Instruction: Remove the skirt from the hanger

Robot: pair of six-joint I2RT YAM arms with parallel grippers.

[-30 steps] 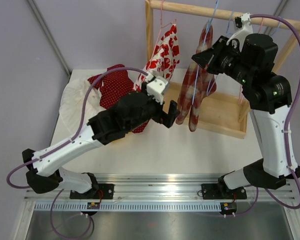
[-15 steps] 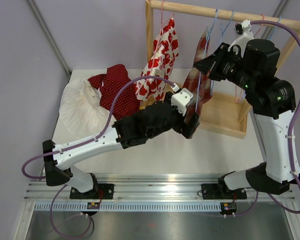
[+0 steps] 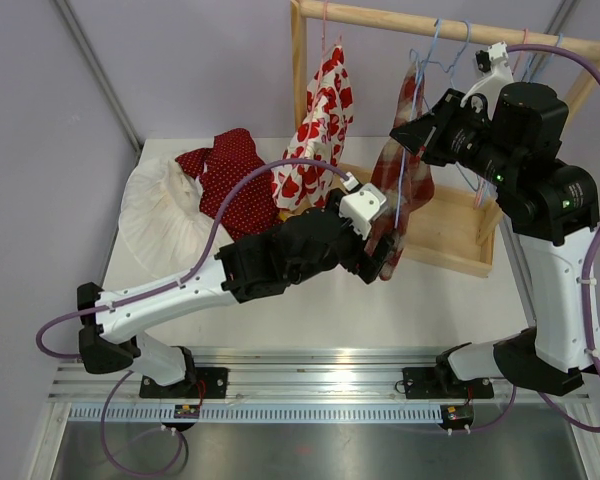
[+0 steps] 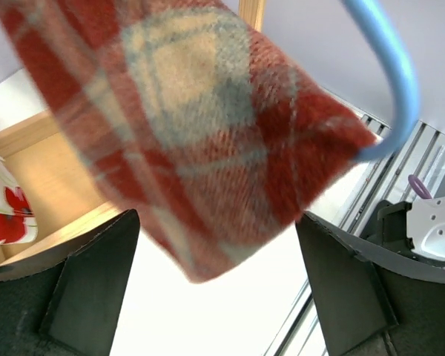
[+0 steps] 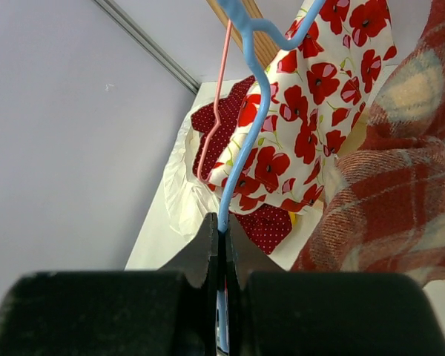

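A red plaid skirt (image 3: 402, 170) hangs on a blue hanger (image 3: 427, 55) from the wooden rack rail (image 3: 460, 26). My right gripper (image 3: 412, 131) is shut on the blue hanger's wire (image 5: 241, 141), with the skirt (image 5: 389, 185) at its right. My left gripper (image 3: 388, 252) is open just below the skirt's lower corner (image 4: 200, 141), its two fingers (image 4: 96, 289) wide apart on either side. The blue hanger's curved end (image 4: 389, 81) shows beside the fabric there.
A red poppy-print garment (image 3: 315, 125) hangs on a pink hanger (image 5: 216, 104) on the same rack. A red dotted garment (image 3: 230, 180) and a white one (image 3: 160, 215) lie on the table's left. The rack's wooden base (image 3: 450, 230) stands behind the skirt.
My left arm swung right from beside the poppy garment to under the plaid skirt's hem. My right gripper shifted slightly with the hanger, and the skirt swung a little.
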